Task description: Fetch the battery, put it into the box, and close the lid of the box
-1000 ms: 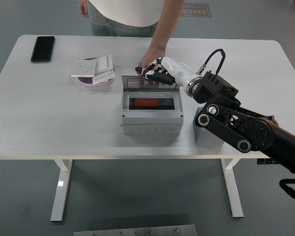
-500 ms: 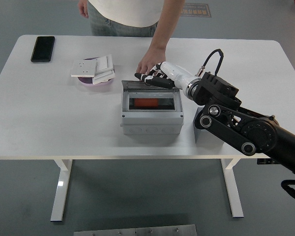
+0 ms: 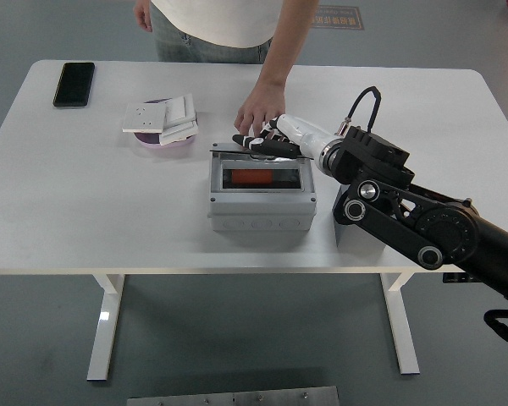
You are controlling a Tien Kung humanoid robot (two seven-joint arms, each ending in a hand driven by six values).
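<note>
Since a second ago your right hand has drawn back toward the box's rear edge and dropped lower, and the lid now looks almost edge-on instead of lying back open. Your fingers are stretched out flat, gripping nothing, resting on or just over the lid's far edge; you cannot tell from this view whether they touch it. Across the desk, a person's hand presses down just behind your fingers, close to the box's back.

Look inside the grey box, which sits near the middle of the desk: the battery, red-orange, lies flat in the window opening. Toward the far left corner lies a black phone. Between phone and box, white switch plates are stacked on a pink dish. Your left arm is out of sight.
</note>
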